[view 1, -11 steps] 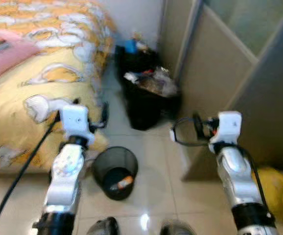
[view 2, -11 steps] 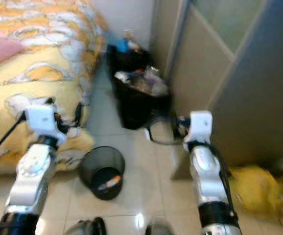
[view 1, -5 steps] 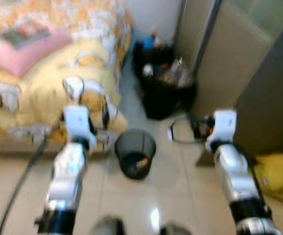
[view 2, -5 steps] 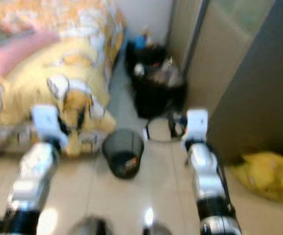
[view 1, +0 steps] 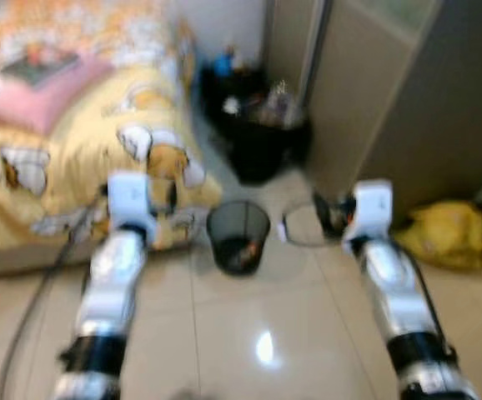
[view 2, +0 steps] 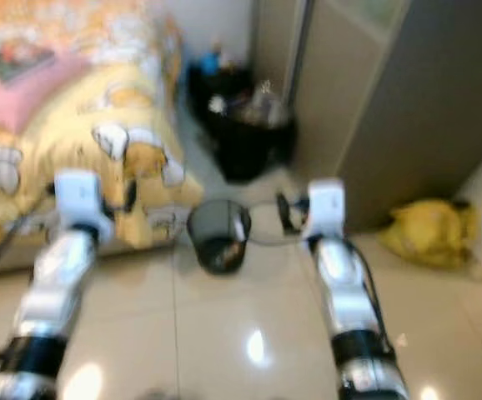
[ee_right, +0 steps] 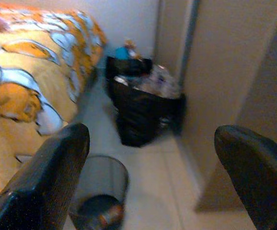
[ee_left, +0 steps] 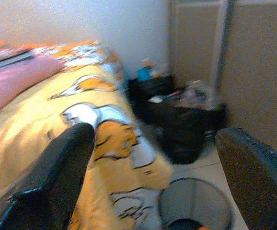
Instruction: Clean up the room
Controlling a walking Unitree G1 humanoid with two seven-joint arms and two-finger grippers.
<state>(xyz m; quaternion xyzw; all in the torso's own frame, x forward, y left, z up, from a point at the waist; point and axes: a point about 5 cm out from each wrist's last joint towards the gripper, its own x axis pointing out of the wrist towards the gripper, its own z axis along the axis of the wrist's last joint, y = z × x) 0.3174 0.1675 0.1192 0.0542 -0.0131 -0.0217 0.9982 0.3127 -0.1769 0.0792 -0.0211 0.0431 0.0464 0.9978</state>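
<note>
The robot is standing on the tiled floor [view 1: 249, 333] and facing a small mesh bin [view 1: 238, 237], and the pictures are blurred, so the body is probably moving and the step in hand looks like walking and searching, not handling. The left gripper [ee_left: 153, 177] is hanging in front of the bed [view 1: 49, 158] with its two fingers [ee_left: 57, 167] wide apart and nothing between them. The right gripper [ee_right: 150, 177] is pointing toward the black bags [ee_right: 138, 108], and its fingers [ee_right: 47, 167] are also wide apart and empty. The bin is standing upright on the floor between the two arms, just beside the corner of the hanging bedspread [view 1: 162, 167], with something orange lying at its bottom. The full black bags are sitting further back, in the corner between the bed and the tall panels [view 1: 366, 100]. A yellow bag [view 1: 441, 233] is lying on the floor to the right, against the panel. The next move probably calls for choosing one of these things, stopping in front of it and lowering a gripper. Open floor is lying in front and to the right; to the left the bed edge is near the left arm, and the passage toward the black bags is narrow.
</note>
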